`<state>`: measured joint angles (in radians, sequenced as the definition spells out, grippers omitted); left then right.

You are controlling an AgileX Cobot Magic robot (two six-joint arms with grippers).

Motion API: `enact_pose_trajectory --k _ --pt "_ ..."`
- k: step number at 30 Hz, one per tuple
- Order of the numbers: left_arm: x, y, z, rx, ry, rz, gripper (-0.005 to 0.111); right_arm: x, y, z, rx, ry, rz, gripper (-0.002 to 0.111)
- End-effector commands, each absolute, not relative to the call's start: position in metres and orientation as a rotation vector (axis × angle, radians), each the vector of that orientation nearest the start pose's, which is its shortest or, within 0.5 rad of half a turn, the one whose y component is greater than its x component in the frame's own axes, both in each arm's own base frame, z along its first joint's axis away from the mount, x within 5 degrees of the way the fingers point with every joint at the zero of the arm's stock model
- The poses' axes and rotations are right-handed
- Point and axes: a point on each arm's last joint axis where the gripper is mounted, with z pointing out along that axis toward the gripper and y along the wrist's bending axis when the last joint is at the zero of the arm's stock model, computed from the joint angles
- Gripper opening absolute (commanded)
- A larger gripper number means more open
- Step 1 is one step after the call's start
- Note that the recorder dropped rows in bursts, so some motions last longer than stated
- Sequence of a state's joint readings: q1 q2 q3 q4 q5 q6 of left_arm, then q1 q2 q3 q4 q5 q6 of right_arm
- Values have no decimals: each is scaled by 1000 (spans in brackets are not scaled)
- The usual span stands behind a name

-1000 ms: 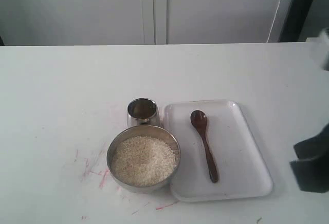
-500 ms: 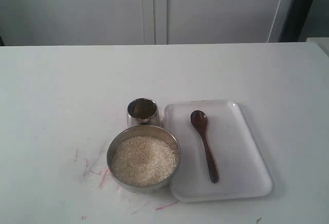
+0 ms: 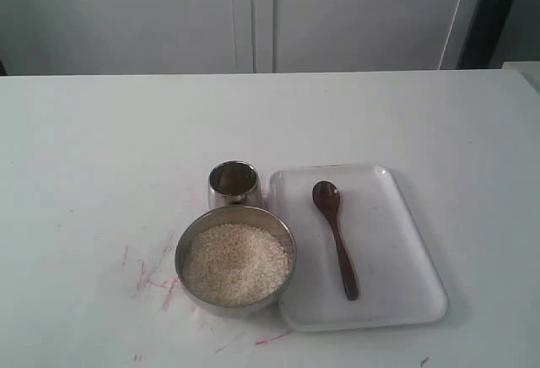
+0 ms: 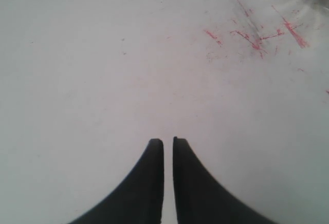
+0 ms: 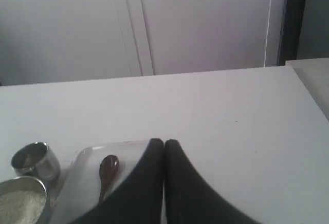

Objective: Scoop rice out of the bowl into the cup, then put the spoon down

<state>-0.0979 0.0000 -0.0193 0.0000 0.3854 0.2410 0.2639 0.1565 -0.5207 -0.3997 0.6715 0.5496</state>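
Left hand (image 4: 168,142) slightly open and right hand (image 5: 164,142) clenched, both empty; spoon (image 3: 336,237) lies on tray (image 3: 396,250), 3 o'clock of bowl (image 3: 189,289) holding rice (image 3: 234,262).

Shiny steel bowl (image 3: 237,209) and cup (image 3: 234,186), wooden spoon (image 3: 336,235), perhaps plastic glossy tray (image 3: 396,258)

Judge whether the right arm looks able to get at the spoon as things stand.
Probably yes: the spoon lies alone on the tray, handle uncovered, on that arm's side. The right gripper is shut and would need opening first.
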Motion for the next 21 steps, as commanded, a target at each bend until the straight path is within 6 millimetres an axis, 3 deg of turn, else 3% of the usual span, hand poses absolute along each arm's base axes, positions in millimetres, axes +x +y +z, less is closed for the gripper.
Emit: enact_pose_trajectory --k 1,5,16,21 --pt "51 -5 178 318 1882 83 14 39 -4 292 139 1564 243 0" --pt "51 -5 178 318 1882 83 14 45 1 261 117 1547 292 0" --pt "51 -5 178 318 1882 83 14 48 3 251 77 1568 270 0" --pt "51 -5 178 318 1882 83 14 52 10 229 -128 1626 167 0"
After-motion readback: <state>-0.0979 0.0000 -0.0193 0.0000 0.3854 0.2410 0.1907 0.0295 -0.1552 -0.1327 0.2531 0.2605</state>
